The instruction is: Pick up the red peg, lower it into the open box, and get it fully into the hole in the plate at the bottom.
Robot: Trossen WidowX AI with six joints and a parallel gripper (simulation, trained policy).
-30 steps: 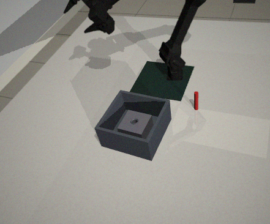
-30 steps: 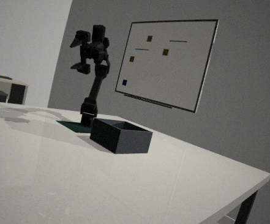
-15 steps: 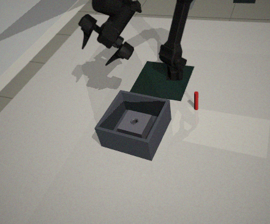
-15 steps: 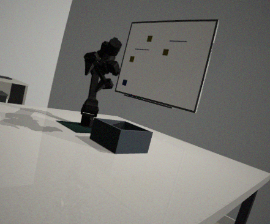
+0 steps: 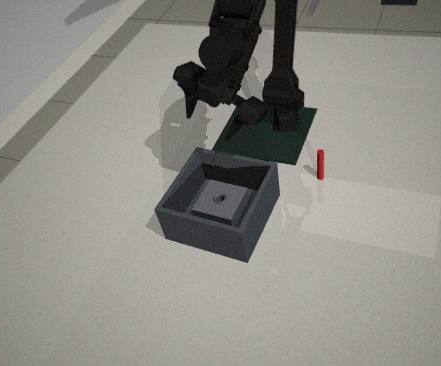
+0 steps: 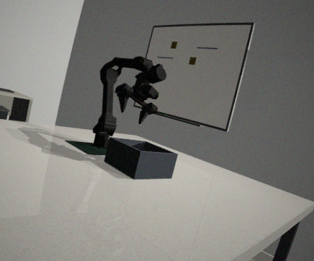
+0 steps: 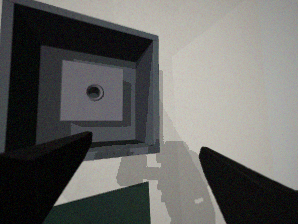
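From where I stand looking down over the table, the open box (image 5: 203, 237) (image 6: 155, 165) (image 7: 154, 95) sits nearest, and at its bottom lies the plate (image 5: 211, 202) (image 7: 75, 80) with its hole (image 5: 219, 198) (image 7: 94, 92) facing up. Farther back and to the right, apart from the box, the red peg (image 5: 320, 165) stands upright on the table (image 5: 126, 300) (image 6: 90, 214) (image 7: 225, 75). Beyond the box, up in the air, hangs the gripper (image 5: 211, 129) (image 6: 131, 118) (image 7: 147, 144), fingers spread wide with nothing between them. The dark green mat (image 5: 271, 142) (image 6: 86, 147) (image 7: 120, 200) lies past the box, by the arm's foot.

The step in hand, I'd say, is reaching the peg. It wants a swing to the right, the fingers kept wide and pointed straight down, then a slow descent astride the peg so neither tip knocks it over. A centred, level grip should keep it upright for the hole later.

I can read no brand, label or writing anywhere.
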